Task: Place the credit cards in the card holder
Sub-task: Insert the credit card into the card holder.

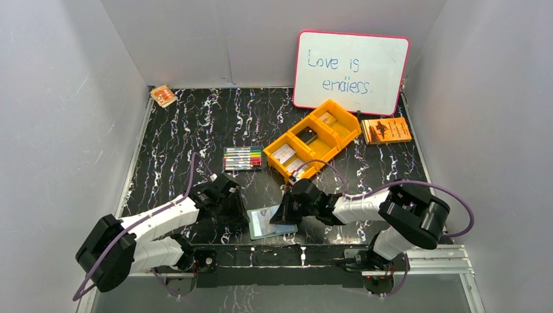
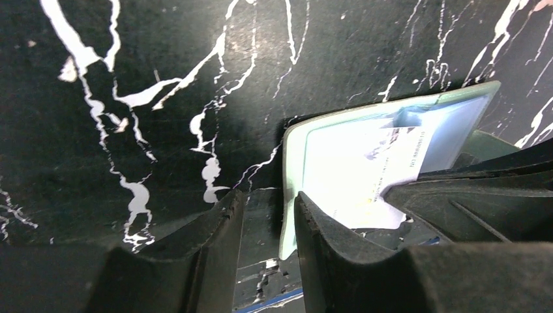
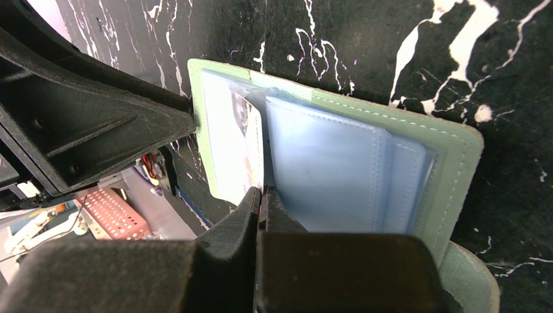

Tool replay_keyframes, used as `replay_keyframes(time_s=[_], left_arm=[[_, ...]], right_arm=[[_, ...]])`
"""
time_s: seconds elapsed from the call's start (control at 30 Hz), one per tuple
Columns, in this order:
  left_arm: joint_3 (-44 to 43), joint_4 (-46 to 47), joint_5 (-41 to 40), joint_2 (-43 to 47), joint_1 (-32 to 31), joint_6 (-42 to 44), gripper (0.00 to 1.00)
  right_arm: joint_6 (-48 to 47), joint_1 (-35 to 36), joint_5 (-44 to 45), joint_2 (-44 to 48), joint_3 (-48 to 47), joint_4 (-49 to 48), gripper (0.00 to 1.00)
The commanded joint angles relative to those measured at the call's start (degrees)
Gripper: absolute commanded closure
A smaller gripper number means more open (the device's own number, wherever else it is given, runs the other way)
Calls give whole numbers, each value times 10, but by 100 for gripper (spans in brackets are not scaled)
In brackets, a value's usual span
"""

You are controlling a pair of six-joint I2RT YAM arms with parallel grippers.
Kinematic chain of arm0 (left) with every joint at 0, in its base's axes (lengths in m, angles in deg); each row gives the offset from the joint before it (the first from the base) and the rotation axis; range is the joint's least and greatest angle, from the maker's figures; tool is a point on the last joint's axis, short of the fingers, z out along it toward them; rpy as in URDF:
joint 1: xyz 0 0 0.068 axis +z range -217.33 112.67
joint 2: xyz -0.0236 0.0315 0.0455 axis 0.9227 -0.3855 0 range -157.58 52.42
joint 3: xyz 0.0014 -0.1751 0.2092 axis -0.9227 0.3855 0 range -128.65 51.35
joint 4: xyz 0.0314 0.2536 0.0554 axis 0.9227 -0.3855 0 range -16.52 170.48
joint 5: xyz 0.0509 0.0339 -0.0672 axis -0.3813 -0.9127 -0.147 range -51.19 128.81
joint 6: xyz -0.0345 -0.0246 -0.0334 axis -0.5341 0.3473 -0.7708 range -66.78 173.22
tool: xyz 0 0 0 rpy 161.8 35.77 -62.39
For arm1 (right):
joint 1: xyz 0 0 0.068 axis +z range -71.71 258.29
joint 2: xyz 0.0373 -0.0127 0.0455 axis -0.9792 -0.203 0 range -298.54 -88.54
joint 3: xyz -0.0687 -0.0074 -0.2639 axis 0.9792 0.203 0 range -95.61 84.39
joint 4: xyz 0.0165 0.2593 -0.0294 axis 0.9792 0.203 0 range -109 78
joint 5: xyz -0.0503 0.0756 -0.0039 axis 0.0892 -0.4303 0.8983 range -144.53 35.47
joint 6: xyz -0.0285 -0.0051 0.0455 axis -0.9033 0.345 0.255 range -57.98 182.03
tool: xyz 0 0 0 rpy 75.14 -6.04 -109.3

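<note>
1. Holder (image 1: 266, 225): lies open and flat at the table's near edge, between the two grippers, with its pale blue sleeves facing up.
2. Left gripper (image 2: 267, 205): at the holder's left edge, fingers spread and gripping nothing. One finger overlaps the holder's left margin and the other stands over bare table just beside it. This is judged to be a bracing hold.
3. Right gripper (image 3: 262, 199): over the holder's right half, jaws pressed together at the edge of a white printed card (image 3: 231, 150). They appear to pinch that card, though the edge is thin.
4. Card: on the holder's left panel, beside the stack of sleeves. Whether it already sits under a sleeve cannot be told.
5. Governing relation: from the right gripper, the card extends across the holder toward the left gripper. Any further seating push would therefore run toward the braced edge. The right arm carries the card and the left only steadies the holder.
6. More cards (image 1: 283, 154) lie in the orange bin (image 1: 297, 126), beyond the holder and well apart from it.
</note>
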Motion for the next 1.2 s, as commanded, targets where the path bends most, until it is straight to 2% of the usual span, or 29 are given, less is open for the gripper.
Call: replay_keyframes(time_s=[0.0,0.63,1.17], left_arm=[[4,-58,-19,17,0,8,68],[28,2,26,-31,0,3,91],[27,8,29,-42,0,8,96]], right_arm=[[-2,6,46,-14,7,25,100],[3,28,66,-42,-22,27,100],[-10,39,69,-60,-56,42,100]])
